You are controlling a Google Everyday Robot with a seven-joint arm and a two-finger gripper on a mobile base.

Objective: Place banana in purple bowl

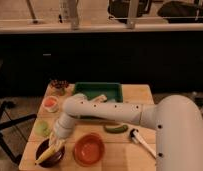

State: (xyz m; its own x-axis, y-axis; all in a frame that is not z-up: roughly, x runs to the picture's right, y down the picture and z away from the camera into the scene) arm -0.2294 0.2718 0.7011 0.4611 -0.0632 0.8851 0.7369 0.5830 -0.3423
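The purple bowl stands at the front left corner of the wooden table. The pale yellow banana lies slanted inside it, its lower end over the bowl's left rim. My gripper hangs just over the bowl, at the banana's upper end, and hides part of the bowl's back rim. I cannot tell whether it still touches the banana. My white arm reaches across the table from the right.
An orange bowl stands right of the purple one. A green cucumber-like vegetable and a white utensil lie further right. A green tray stands at the back. Small dishes and a green item line the left edge.
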